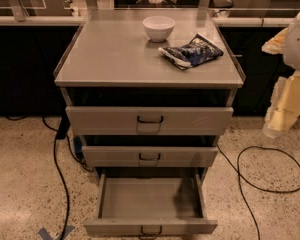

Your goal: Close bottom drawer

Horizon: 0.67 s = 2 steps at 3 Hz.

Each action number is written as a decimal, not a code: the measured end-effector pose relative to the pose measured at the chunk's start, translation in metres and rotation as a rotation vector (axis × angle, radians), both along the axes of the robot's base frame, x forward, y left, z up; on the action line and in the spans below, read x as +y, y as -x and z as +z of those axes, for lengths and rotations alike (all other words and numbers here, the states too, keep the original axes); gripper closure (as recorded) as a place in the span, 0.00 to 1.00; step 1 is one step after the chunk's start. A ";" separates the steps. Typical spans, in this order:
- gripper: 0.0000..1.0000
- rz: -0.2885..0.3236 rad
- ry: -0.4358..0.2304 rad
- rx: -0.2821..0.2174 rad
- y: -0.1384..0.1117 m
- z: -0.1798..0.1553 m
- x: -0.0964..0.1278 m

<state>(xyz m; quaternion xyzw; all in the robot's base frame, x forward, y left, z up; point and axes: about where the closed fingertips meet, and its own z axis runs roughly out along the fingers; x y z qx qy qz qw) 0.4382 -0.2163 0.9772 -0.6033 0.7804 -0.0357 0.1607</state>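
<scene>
Pincer (285, 109): at the right edge, higher than the top drawer (105, 120), well apart from the cabinet; whether wide or narrow I cannot tell.
Bottom drawer (110, 227): pulled far out toward the near side, tray bare; its flat front faces near, so a push toward the far side should shut it.
Handle (151, 230): centred on that front, a likely contact spot.
Tabletop (105, 54): a bowl (158, 28) and a snack bag (191, 51) sit up here, clear of the work.

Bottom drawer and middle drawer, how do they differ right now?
The bottom drawer is pulled far out; the middle drawer is almost shut. The bottom drawer's empty tray shows; the middle drawer's inside is hidden. Both have grey-beige fronts with dark wire handles. The gripper hangs at right, away from both.
</scene>
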 end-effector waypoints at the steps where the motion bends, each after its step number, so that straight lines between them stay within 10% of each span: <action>1: 0.00 0.000 0.000 0.000 0.000 0.000 0.000; 2: 0.00 0.015 -0.013 0.000 -0.002 0.004 -0.001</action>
